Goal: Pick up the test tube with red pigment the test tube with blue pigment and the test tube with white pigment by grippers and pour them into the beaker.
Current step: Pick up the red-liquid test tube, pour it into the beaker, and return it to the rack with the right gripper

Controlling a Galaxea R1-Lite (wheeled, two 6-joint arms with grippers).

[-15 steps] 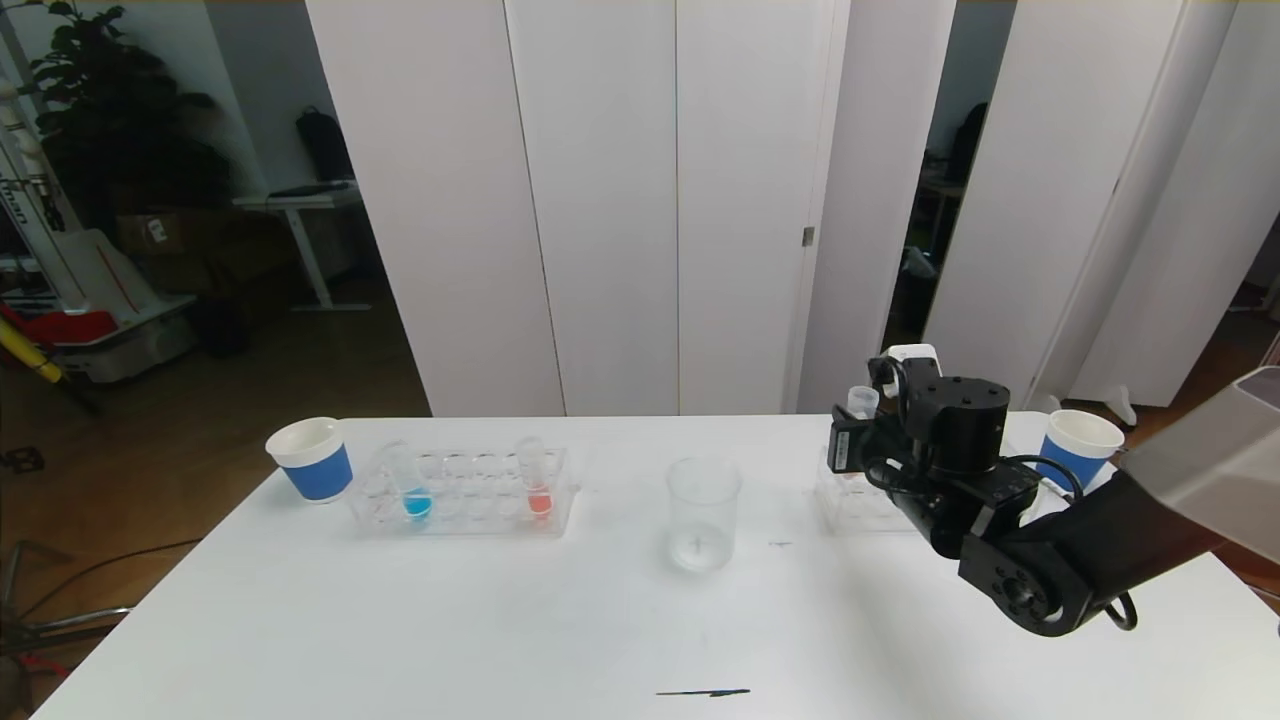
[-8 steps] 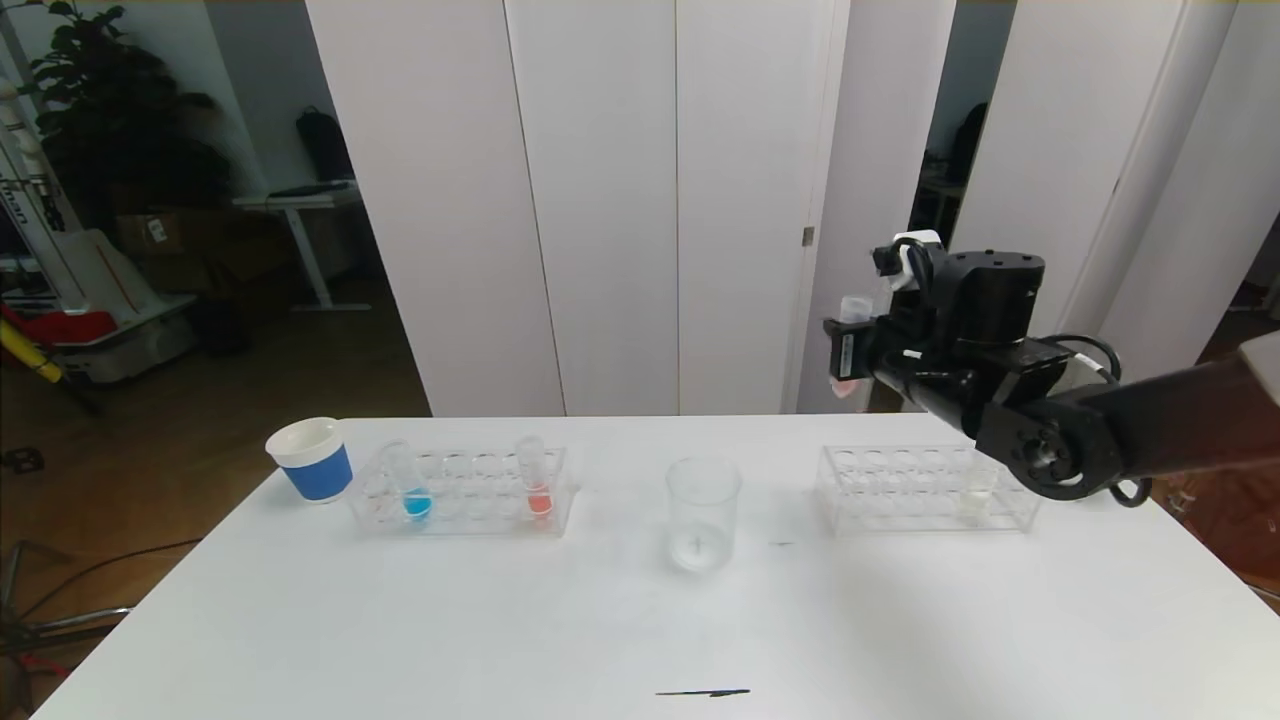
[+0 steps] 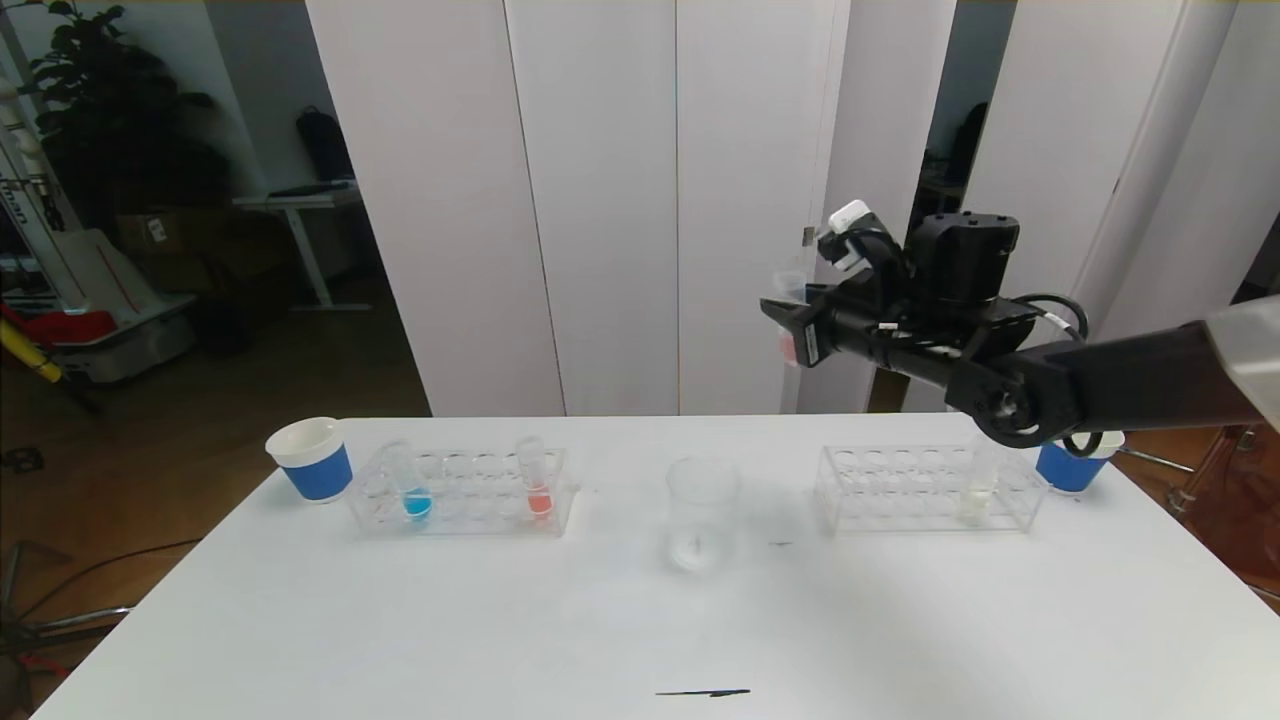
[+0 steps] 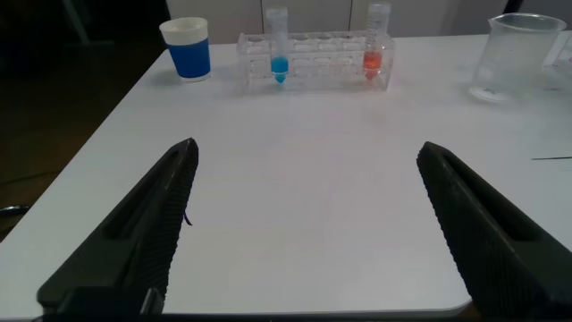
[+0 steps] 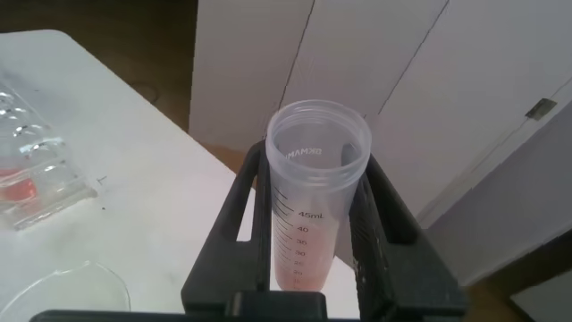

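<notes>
My right gripper (image 3: pixel 792 335) is shut on a clear graduated tube with pinkish-red pigment (image 3: pixel 790 300) and holds it upright, high above the table, up and right of the beaker (image 3: pixel 703 512). In the right wrist view the tube (image 5: pixel 313 224) sits between the black fingers (image 5: pixel 246 206). The blue-pigment tube (image 3: pixel 412 485) stands in the left rack (image 3: pixel 460 520) with an orange-red tube (image 3: pixel 536 480). The white-pigment tube (image 3: pixel 978 490) stands in the right rack (image 3: pixel 890 495). My left gripper (image 4: pixel 307 148) is open and empty over bare table, short of the left rack.
A blue-and-white paper cup (image 3: pixel 310 458) stands left of the left rack, another (image 3: pixel 1070 465) right of the right rack, partly behind my right arm. A thin black object (image 3: pixel 703 692) lies near the table's front edge. White panels stand behind the table.
My right gripper has risen from the right rack with the pinkish-red tube and swung left toward the beaker. The right cup has come back into view.
</notes>
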